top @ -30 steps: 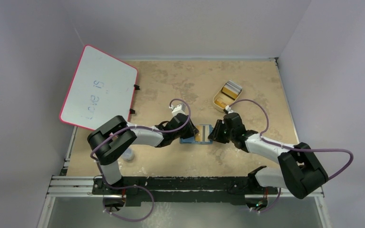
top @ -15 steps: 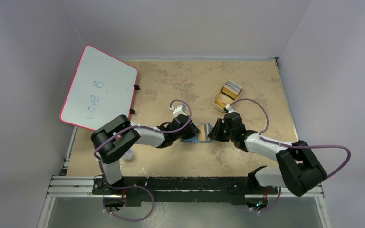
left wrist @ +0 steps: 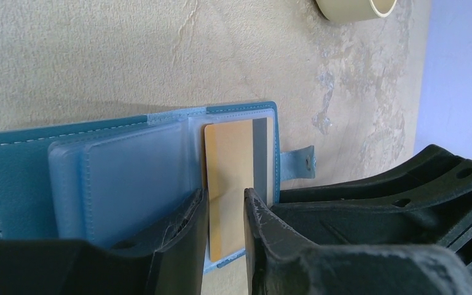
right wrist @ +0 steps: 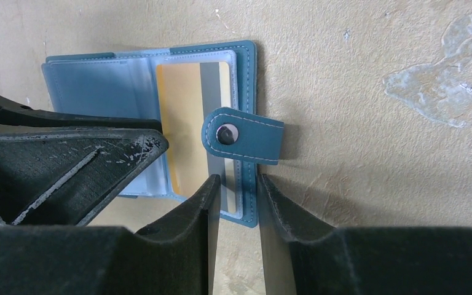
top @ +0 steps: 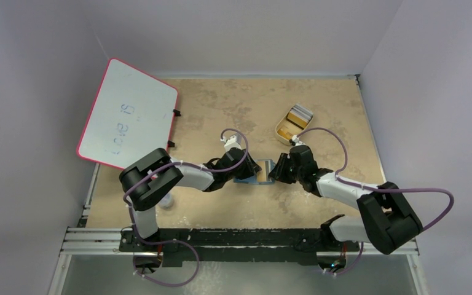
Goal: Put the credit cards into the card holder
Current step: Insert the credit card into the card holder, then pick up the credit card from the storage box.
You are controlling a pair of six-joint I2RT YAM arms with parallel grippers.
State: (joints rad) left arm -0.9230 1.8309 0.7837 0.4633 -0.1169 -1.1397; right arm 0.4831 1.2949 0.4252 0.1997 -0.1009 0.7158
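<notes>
Stitched teal card holder (left wrist: 12, 178), open; orange credit card (left wrist: 227, 160) in its clear pocket. Left gripper (left wrist: 224, 215), edged closer, and right gripper (right wrist: 239, 196): jaws narrowly apart.

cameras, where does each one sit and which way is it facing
Top external: fixed above and behind the arms, looking down on the table; both arms show whole, bases at the bottom.
Left wrist: on the left wrist, looking past the left hand at the open card holder; its own fingers fill the bottom.
Right wrist: on the right wrist, looking past the right hand at the holder's snap strap; own fingers at bottom.
Shared: both wrist views show the orange card in its pocket and the other arm's hand.
</notes>
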